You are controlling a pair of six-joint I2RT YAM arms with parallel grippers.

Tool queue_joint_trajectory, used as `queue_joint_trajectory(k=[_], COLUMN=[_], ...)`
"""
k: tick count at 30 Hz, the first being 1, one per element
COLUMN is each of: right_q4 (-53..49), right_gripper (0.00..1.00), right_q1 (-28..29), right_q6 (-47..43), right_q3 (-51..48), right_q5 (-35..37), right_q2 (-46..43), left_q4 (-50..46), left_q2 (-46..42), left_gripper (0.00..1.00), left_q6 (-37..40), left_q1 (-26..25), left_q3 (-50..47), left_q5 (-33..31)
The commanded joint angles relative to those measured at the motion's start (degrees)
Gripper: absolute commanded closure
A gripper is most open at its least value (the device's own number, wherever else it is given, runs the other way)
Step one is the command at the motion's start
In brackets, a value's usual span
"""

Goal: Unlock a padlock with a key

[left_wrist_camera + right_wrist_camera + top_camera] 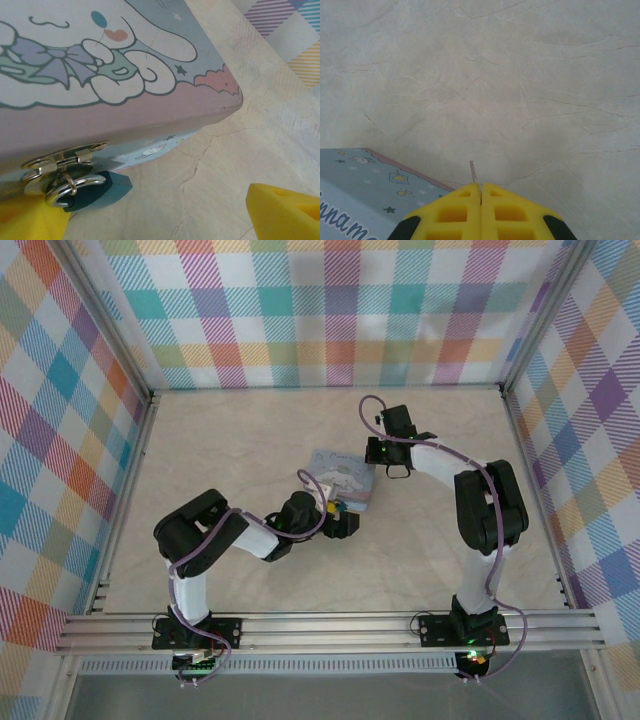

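Your left gripper [157,215] gapes wide at the tin's [150,100] front, where the padlock [100,192] hangs from its hasp [65,160], while your right gripper [480,189] beside the tin is clamped on the key [472,172].

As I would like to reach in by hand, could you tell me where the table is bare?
Bare table runs from the tin to the back and left walls, and between the two arm bases. Crowded: the tin's near edge, with the left gripper at the padlock, and its right side, where the right gripper holds the key.
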Motion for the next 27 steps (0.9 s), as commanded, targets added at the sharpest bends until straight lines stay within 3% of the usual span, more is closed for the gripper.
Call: queue_joint_trajectory(k=[1, 8, 19, 27], right_q4=[0.14, 0.65, 0.92, 1.03], right_gripper=[1.00, 1.00, 1.00, 1.00], right_q1=[0.87, 0.95, 0.96, 0.96], right_q6=[0.74, 0.70, 0.96, 1.24], right_q3=[-0.89, -1.00, -0.67, -0.92], right_q5=[-1.53, -1.75, -2.23, -2.23], right_q2=[0.88, 0.47, 1.05, 0.87], left_q4=[6.02, 6.83, 14.50, 18.65], left_q2=[2.12, 5.04, 2.75, 4.34], left_gripper=[0.09, 0.08, 0.18, 0.24], left_q6=[1.83, 0.76, -0.66, -5.11], left_q1=[-0.65, -0.64, 1.26, 3.01], left_q3=[-0.52, 0.26, -2.42, -2.98], left_q5=[-4.10, -5.37, 8.47, 10.12])
